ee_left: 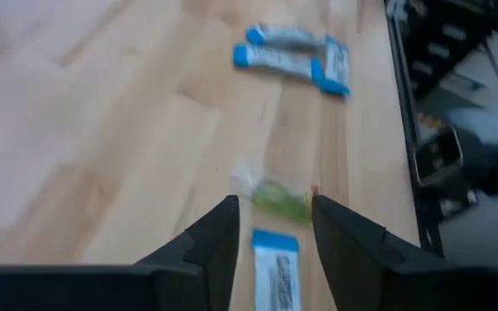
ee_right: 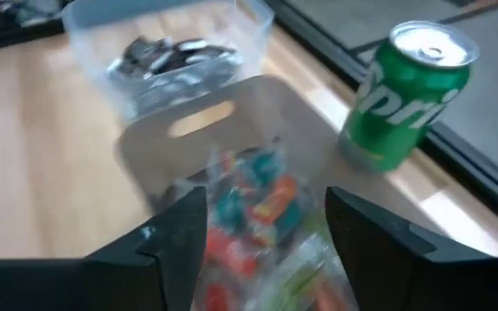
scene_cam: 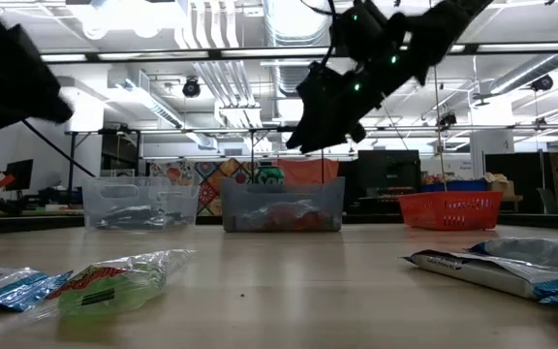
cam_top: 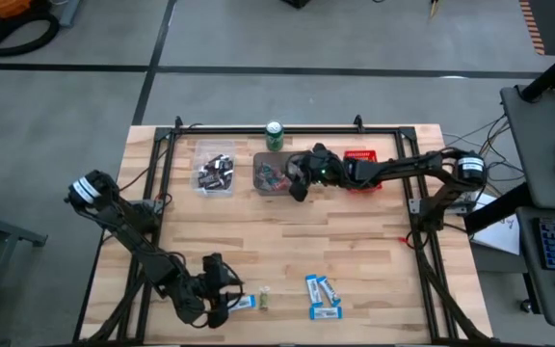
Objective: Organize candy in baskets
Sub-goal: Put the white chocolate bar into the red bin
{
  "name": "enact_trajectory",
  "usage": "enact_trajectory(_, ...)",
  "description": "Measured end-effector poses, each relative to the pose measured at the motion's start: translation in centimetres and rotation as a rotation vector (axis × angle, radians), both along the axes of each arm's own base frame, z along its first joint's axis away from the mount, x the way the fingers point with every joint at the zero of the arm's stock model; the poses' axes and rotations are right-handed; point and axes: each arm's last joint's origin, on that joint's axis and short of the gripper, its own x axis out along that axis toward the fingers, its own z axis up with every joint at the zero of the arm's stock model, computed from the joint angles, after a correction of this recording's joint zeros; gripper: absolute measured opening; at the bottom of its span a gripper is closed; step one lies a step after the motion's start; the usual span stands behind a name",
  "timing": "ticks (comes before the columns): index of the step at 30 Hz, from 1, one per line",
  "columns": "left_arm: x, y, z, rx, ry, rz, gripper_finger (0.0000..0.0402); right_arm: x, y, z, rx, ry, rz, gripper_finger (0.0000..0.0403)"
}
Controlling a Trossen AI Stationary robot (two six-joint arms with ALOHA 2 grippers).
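Hovering over the grey bin (cam_top: 273,175) of mixed candy (ee_right: 253,203), right claw (ee_right: 266,233) stood wide and empty, left claw (ee_left: 271,250) part open above a blue bar (ee_left: 275,272) on the near counter (cam_top: 355,251), green sweet (ee_left: 282,197) just beyond, clear bin (cam_top: 215,169) left, red basket (scene_cam: 450,208) right.

Left gripper (ee_left: 271,233) low, fingers parted; right gripper (ee_right: 266,225) raised, open.

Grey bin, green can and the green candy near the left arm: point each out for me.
Grey bin (cam_top: 270,174): high view, on its candy-filled middle.
Green can (ee_right: 409,95): right wrist view, on the side of its body.
Green candy (ee_left: 282,197): left wrist view, on the wrapper's middle, just beyond the left fingers.
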Motion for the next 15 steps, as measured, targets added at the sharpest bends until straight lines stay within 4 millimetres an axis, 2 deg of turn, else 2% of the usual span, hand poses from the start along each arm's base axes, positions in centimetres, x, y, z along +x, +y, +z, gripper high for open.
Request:
enact_trajectory(4,0.1,-0.2,-0.8,-0.028,0.033,0.001,0.0156,-0.5,1.8,1.6,0.011,0.055,0.055,0.0245)
enact_trajectory(9,0.6,-1.1,-2.3,-0.056,0.1,-0.008,0.0187,-1.6,4.4,3.2,-0.007,0.084,0.142,0.025)
enact_trajectory(15,1.8,-3.0,-4.9,-0.05,0.285,-0.037,0.0194,-2.9,7.4,4.6,-0.007,0.102,0.232,0.024)
